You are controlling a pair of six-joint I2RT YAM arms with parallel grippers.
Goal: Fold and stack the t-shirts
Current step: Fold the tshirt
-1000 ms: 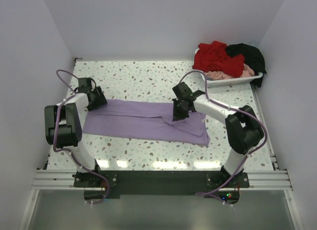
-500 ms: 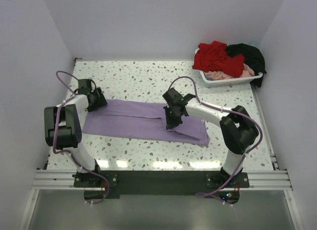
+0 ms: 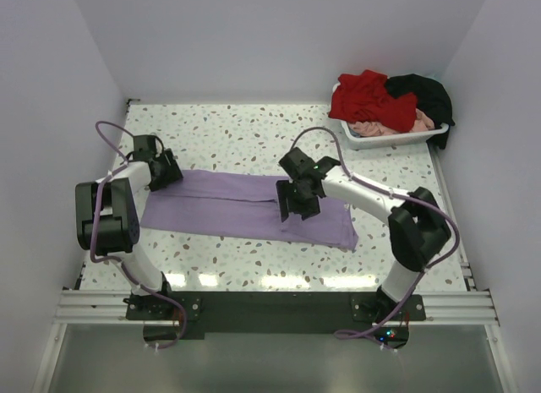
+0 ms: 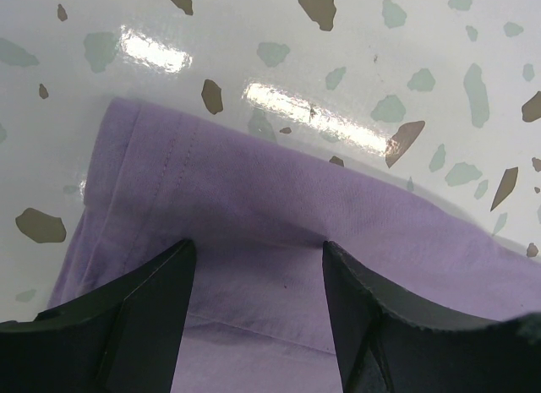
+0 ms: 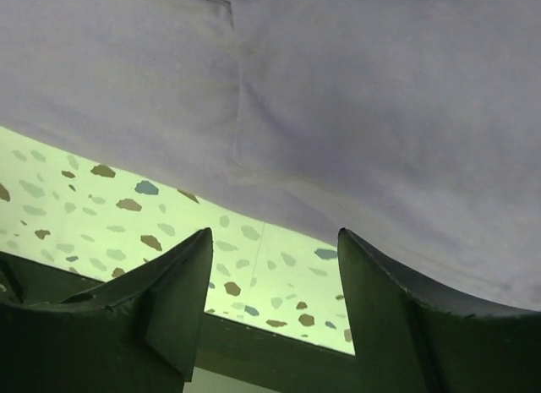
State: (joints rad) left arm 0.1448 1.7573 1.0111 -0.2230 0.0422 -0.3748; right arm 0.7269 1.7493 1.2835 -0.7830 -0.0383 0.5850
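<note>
Fingers (image 4: 127, 325) spread, left hand (image 3: 166, 175) reaches down onto t-shirt (image 3: 224, 204), right hand is above it.

Bright, even overhead light in the top view, sharp throughout. White glare patches along the lower edge of the table (image 3: 254, 262), likewise upper left in the left wrist view. Lavender t-shirt (image 5: 380, 89) grey and dim in the right wrist view.

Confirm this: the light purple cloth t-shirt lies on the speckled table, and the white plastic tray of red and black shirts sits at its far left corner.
Wrong corner: the white plastic tray sits at the far right corner of the speckled table, as the top external view shows. The rest holds.
</note>
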